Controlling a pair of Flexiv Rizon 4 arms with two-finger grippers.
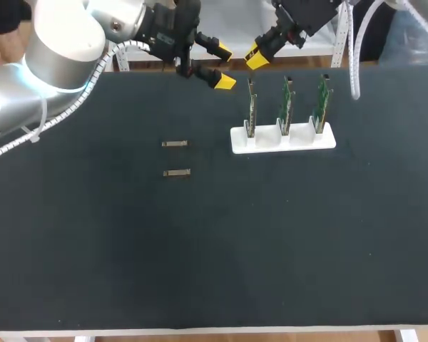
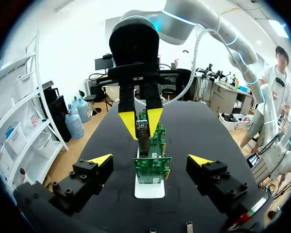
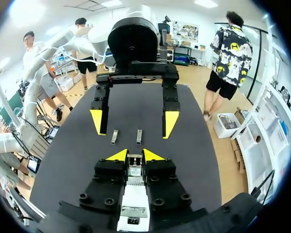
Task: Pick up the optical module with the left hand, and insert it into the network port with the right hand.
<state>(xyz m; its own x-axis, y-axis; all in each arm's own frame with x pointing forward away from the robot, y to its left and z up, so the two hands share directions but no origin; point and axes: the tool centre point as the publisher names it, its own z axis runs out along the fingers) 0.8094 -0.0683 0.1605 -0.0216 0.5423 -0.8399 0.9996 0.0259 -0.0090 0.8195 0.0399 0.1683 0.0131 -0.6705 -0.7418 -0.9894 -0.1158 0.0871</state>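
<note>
While left tool [image 2: 150, 159] gapes, right [image 3: 135, 156] (clamping module [image 3: 135, 171])

The black tabletop [image 1: 214, 249] carries a white holder [image 1: 283, 139] with three upright green boards [image 1: 286, 107] near one long edge. Left of it lie two optical modules [image 1: 175, 144], parallel and slightly apart.

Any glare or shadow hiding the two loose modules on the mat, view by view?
Head view: even light, no glare; far module and near module stand pale on the dark mat. Right wrist view: both plain, no shadow over them. Left wrist view: no glare over them; they barely show at the bottom edge.
</note>
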